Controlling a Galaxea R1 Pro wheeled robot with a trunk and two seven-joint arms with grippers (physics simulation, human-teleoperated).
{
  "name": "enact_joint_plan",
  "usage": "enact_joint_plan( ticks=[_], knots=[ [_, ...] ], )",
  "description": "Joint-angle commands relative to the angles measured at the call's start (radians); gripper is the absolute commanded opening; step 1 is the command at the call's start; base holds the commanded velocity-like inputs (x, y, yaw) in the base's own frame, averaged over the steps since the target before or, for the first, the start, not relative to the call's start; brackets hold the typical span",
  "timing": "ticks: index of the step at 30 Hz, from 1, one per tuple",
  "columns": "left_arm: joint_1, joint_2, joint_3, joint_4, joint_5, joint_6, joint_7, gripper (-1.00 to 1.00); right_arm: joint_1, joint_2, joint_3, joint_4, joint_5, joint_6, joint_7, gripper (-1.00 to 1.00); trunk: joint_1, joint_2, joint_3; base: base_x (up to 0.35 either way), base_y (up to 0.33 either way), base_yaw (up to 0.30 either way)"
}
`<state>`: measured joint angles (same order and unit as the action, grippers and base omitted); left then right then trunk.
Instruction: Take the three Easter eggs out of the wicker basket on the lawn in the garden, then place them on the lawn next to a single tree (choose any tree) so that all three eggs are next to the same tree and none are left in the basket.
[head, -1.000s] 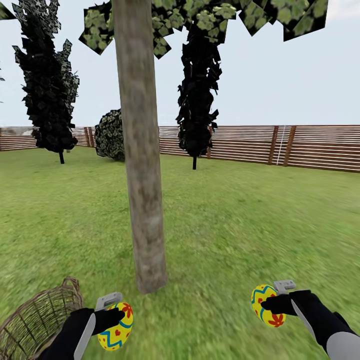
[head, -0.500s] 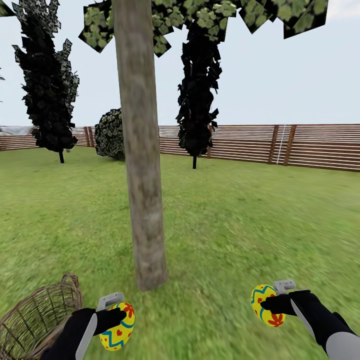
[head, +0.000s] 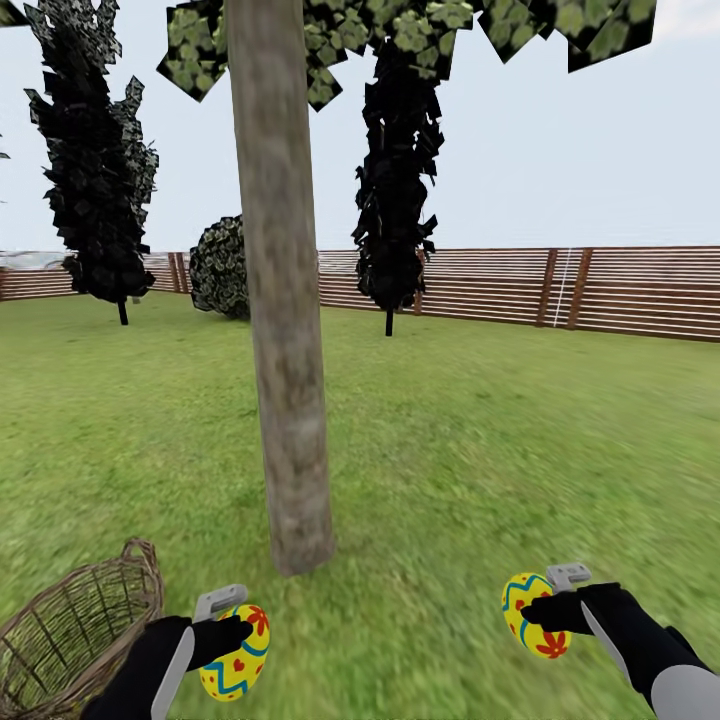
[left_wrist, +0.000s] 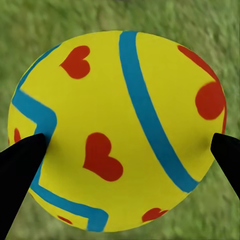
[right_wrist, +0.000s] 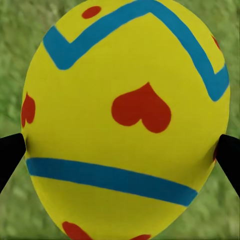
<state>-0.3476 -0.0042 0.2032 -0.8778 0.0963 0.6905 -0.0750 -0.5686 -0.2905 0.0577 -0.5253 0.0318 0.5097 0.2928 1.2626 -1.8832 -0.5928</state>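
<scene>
Against the frames from a second and half a second ago, the tree trunk's foot and the wicker basket (head: 75, 625) sit a little higher in the head view while the fence line shifts with them, so the camera has moved rather than the things. Both arms and their loads keep the same places in the picture.

The left gripper (head: 232, 640) is clenched on an Easter egg (head: 234, 652), yellow with red hearts and a blue zigzag, held just above the lawn (head: 470, 450) near the bottom of the head view. The right gripper (head: 542, 615) grasps a second egg (head: 536, 614) the same way, well apart from the first. The tree (head: 285, 330), with its straight grey-brown trunk, rises from the grass between the two arms and beyond them. The basket stands on the grass just beside the left arm, at the lower left corner; its open weave and loop handle show, but whether a third egg lies inside cannot be told.

The left wrist view brings what the head view cannot: the egg (left_wrist: 117, 130) seen close, with dark fingertips (left_wrist: 20, 170) pressing both its sides and blurred grass behind. The right wrist view likewise shows its egg (right_wrist: 127, 125) pinched between black fingertips (right_wrist: 230, 160), the zigzag band at one end and a plain blue band at the other
</scene>
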Motion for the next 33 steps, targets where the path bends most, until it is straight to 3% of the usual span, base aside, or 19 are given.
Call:
enact_joint_plan(
  ticks=[1, 33],
  knots=[
    [-0.001, 0.0, 0.002, -0.001, 0.008, 0.006, 0.001, -1.0, -0.001, -0.001, 0.004, -0.001, 0.003, 0.004, 0.003, -1.0, 0.004, -0.008, -0.004, 0.0, 0.0, 0.0],
    [-0.001, -0.001, 0.002, -0.001, 0.008, 0.006, 0.001, -1.0, -0.001, -0.001, 0.004, 0.001, 0.002, 0.001, 0.003, -1.0, 0.127, -0.232, -0.105, 0.0, 0.0, 0.0]
  ],
)
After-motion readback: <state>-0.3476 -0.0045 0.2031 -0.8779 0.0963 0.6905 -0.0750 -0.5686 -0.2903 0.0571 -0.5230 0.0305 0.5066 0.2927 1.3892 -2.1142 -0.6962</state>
